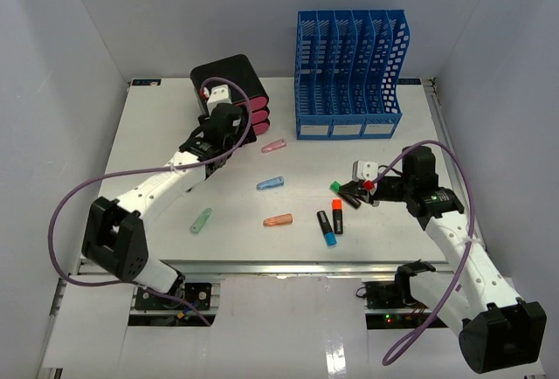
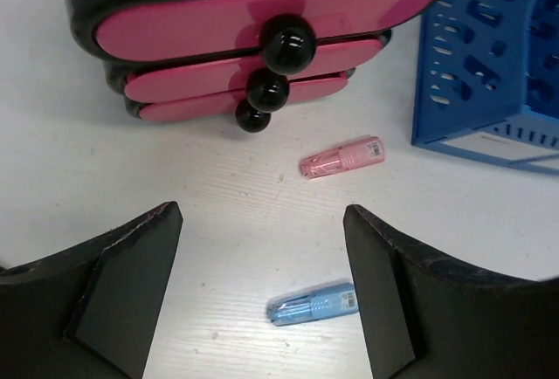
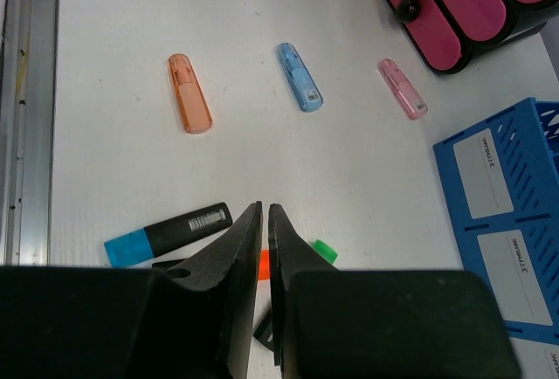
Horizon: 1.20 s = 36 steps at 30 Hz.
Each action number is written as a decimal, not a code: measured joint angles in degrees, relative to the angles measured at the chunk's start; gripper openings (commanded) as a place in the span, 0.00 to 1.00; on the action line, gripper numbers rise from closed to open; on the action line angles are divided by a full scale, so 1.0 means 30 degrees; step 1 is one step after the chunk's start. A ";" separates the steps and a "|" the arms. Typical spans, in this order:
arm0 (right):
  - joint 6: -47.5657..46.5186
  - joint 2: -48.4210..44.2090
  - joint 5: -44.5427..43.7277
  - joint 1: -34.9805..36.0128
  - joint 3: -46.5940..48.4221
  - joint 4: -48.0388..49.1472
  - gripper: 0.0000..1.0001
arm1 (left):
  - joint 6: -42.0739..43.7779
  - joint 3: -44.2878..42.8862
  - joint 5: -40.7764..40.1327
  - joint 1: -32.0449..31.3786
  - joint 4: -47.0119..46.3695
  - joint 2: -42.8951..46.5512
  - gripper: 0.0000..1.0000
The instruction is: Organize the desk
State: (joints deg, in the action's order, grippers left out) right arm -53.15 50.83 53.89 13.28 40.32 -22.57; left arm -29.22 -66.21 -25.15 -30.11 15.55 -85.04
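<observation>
Hanging spread wide, the left gripper (image 2: 260,215) faces the black box of pink drawers (image 2: 262,12) at its twelve o'clock, with a pink tube (image 2: 342,156) lying at one o'clock. The right gripper (image 3: 265,208) has its fingers nearly pressed together, pinching nothing I can see, with a blue-capped marker (image 3: 168,232) at its eight o'clock. Both hover over the white desk (image 1: 297,156), which has a blue rack (image 1: 349,73) at its one o'clock.

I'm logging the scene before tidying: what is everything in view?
flat white rectangular desk: one, white, under everything
blue slotted plastic file rack: one, blue, far right
black plastic box with pink drawers: one, black and pink, far left of rack
small translucent plastic capsules: four, pink, blue, orange, green, scattered mid-desk
black highlighter markers: at least three, blue, orange, green caps, near right
left pincer: one, black, open, facing drawers
right pincer: one, black, shut, over markers
</observation>
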 measured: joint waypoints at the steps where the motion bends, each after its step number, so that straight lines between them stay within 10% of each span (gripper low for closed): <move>1: 0.0088 0.0000 -0.0022 -0.0027 0.0000 0.0049 0.14 | -0.0645 -0.0217 -0.0225 0.0009 0.0168 -0.0553 0.84; 36: 0.0439 0.0022 -0.0345 -0.0051 0.0000 0.0155 0.13 | -0.0892 -0.4010 -0.4190 0.0002 -0.3323 -0.7904 0.60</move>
State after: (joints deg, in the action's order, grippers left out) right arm -51.83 50.89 52.86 13.13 40.32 -22.11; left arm -31.90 -78.24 -37.72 -30.11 5.58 -108.76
